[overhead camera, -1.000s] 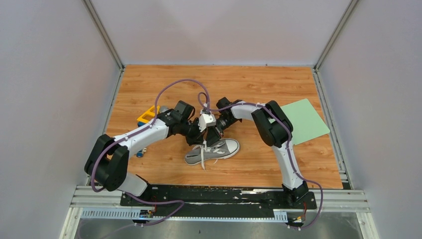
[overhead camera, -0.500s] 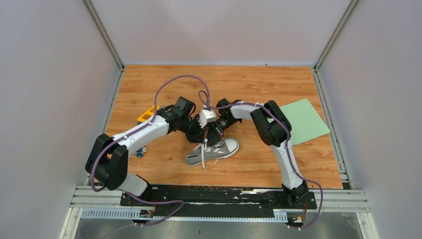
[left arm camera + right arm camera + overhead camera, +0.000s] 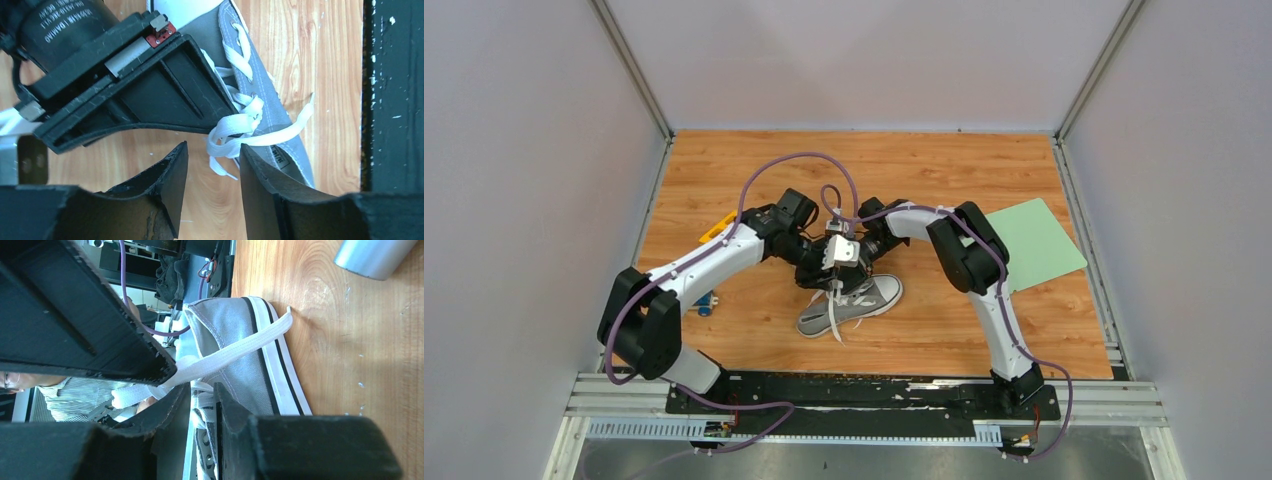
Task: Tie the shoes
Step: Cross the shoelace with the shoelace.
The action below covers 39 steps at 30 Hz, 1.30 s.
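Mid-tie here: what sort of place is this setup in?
Probably a lab robot cell: a wood-grain tabletop boxed in by plain grey panels on aluminium framing, with a black mounting rail at the near edge.

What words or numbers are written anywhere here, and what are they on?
"DAMIAO", upside down: on the black motor in the left wrist view. The other line printed there is too blurred to read.
Unreadable: the small tag on the grey shoe, because its print is too tiny.
Nothing else has writing that can be read.
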Each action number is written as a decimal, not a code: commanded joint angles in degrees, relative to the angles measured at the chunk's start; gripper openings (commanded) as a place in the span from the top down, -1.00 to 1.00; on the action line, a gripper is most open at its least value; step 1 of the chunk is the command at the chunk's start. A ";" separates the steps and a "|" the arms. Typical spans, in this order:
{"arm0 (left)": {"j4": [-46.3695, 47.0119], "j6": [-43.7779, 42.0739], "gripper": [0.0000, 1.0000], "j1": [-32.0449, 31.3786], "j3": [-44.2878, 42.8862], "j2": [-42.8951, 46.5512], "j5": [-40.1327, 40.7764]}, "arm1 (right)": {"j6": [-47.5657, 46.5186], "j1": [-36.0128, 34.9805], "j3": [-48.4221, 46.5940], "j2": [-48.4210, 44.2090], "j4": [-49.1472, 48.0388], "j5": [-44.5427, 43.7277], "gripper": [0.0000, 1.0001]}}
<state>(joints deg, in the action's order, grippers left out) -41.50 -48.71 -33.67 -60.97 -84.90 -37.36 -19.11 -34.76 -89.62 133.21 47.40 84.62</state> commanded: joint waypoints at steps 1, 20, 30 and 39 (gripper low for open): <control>-2.31 -10.74 -0.01 -0.19 -3.18 -1.50 -2.99 | -2.50 -0.48 -1.87 0.84 1.04 2.79 0.51; -3.09 -15.55 0.23 -1.37 -2.56 -3.69 -4.57 | -5.58 -0.48 -4.07 2.89 5.41 4.42 0.51; 0.05 -10.02 1.00 -1.47 -0.82 -2.41 -2.98 | -5.71 -0.30 -4.48 3.27 6.27 4.87 0.51; 10.11 13.08 1.00 -1.62 5.27 3.74 3.27 | -9.53 -0.35 -7.25 5.88 12.09 7.82 0.41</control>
<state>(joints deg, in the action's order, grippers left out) -37.08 -47.24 -34.74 -57.69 -84.49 -35.73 -24.03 -34.70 -93.10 136.59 54.96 86.72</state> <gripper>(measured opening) 0.007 0.285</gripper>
